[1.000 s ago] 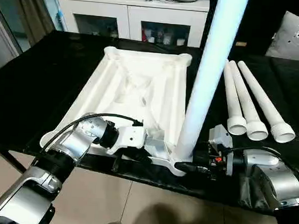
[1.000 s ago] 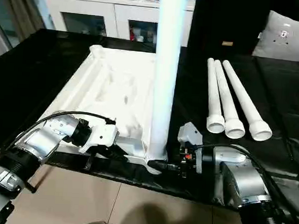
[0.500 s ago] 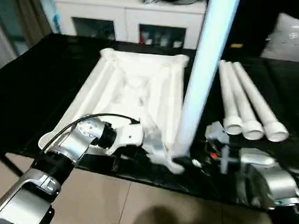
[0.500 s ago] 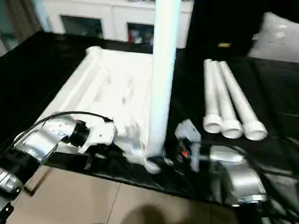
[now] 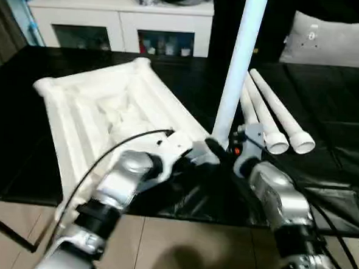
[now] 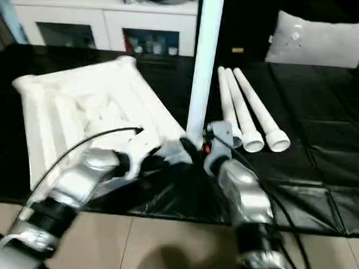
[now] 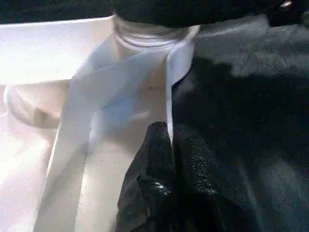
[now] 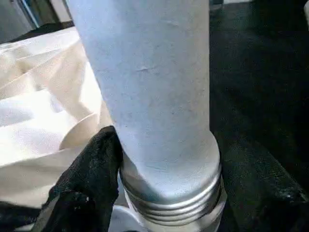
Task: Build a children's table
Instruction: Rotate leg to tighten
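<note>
Tabletop [image 5: 101,114]: laid underside up on the black bench [image 5: 351,114], skewed, one corner at the near edge.
Upright leg [image 5: 238,65]: threads seen just above the right-hand corner's socket, not yet seated.
Left claw [image 7: 166,159]: pressed together on the tabletop's thin rim.
Right claw [image 8: 91,164]: clamped on the leg's base.
Risks judged: cross-threading if the leg tilts; the tabletop sliding off the near edge.
Spare legs [image 5: 272,113]: just beside; open room beyond them.
</note>
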